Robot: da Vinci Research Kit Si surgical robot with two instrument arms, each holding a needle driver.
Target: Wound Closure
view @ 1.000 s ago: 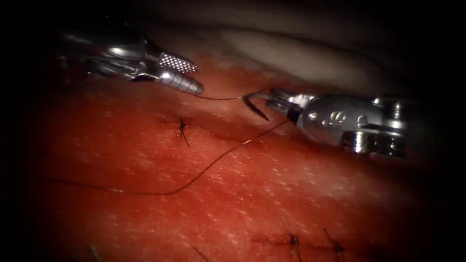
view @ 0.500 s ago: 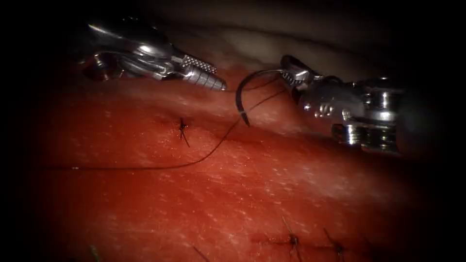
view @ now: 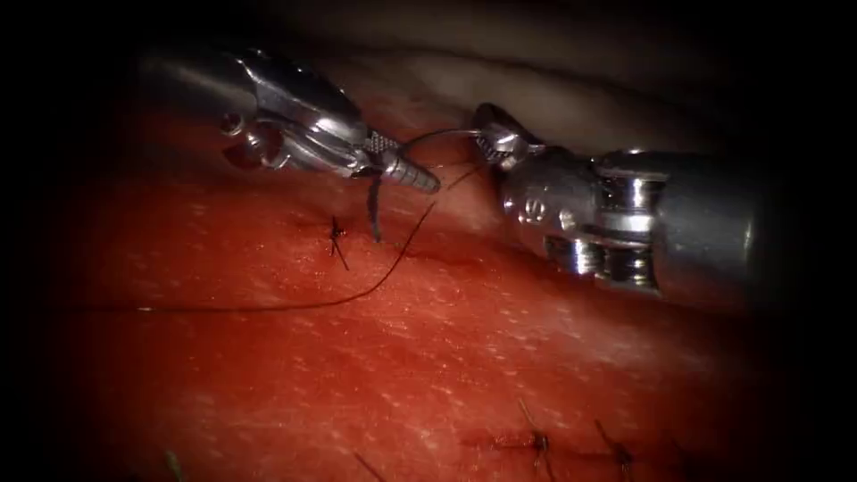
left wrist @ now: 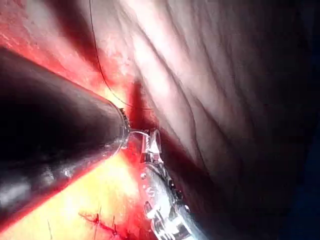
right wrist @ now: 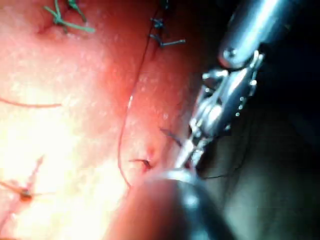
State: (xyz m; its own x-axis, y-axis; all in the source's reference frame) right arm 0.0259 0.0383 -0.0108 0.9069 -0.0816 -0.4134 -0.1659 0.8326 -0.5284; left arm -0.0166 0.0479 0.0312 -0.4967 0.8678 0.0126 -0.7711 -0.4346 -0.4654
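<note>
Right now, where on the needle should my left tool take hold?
Mid-curve, coming from the left. The right tool holds the needle at its thread end and the needle's point hangs down toward the tissue, so the middle of the arc, close by the left tool, looks the likeliest spot.

Pretty clearly a surgical training lab setup, not an operating room: the whole field is a slab of red, wet tissue point(view: 500, 357) lit by a tight endoscope spotlight that fades to black at the edges, with pale folds at the back. You've got two shiny wristed needle drivers, the left hand point(view: 406, 168) and the right hand point(view: 494, 143), working over it with a curved needle point(view: 393, 165) and dark thread point(view: 357, 295). Several finished stitches point(view: 538, 440) with short cut ends sit in the tissue, which looks like repeated suturing practice.
</note>
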